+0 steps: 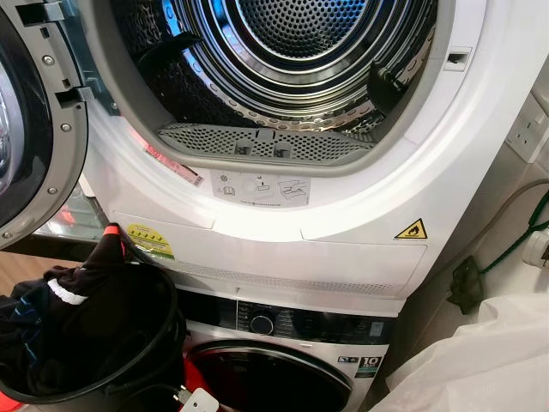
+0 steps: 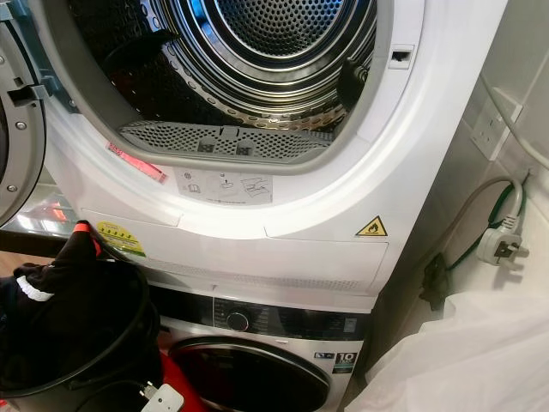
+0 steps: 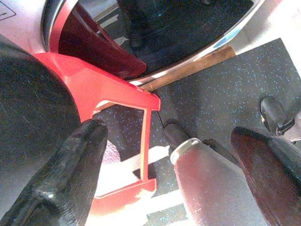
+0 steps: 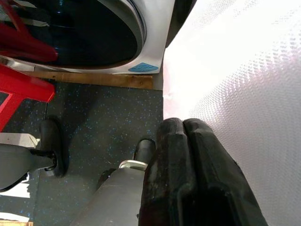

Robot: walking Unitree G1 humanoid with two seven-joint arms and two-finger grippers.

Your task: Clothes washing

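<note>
In front of the robot, a stacked pair of white machines: dryer (image 1: pixel 283 215) on top with its round door (image 1: pixel 34 112) swung open to the left, steel drum (image 1: pixel 292 51) visible inside, perforated lint filter (image 1: pixel 262 142) at the lower lip of the opening. A dark item (image 1: pixel 386 86) sits at the drum's right edge, too shadowed to identify. Yellow flame warning sticker (image 1: pixel 411 230) on the dryer's front panel, right side. Below it, washing machine (image 1: pixel 292 352) with control dial (image 1: pixel 262 324) and dark round door, closed.

Clothes (image 1: pixel 64 318), dark with a white trim strip, piled in a black laundry basket (image 1: pixel 129 360) at lower left, just in front of the washer. A red-tipped bit of fabric pokes up at the basket's top edge, near the dryer's yellow label.

To the right, white plastic bag (image 2: pixel 463 352), wall socket (image 2: pixel 489 129), and a loose white plug (image 2: pixel 500 245) with a green cable.

Left claw (image 3: pixel 178 179): hanging low over the dark speckled floor (image 3: pixel 221 99), fingers spread wide, nothing between them; red stool (image 3: pixel 108 108) and washer door beyond it.

Right claw (image 4: pixel 188 155): also low, fingers pressed together, empty, right beside the white bag, with the robot's feet on the floor below.
</note>
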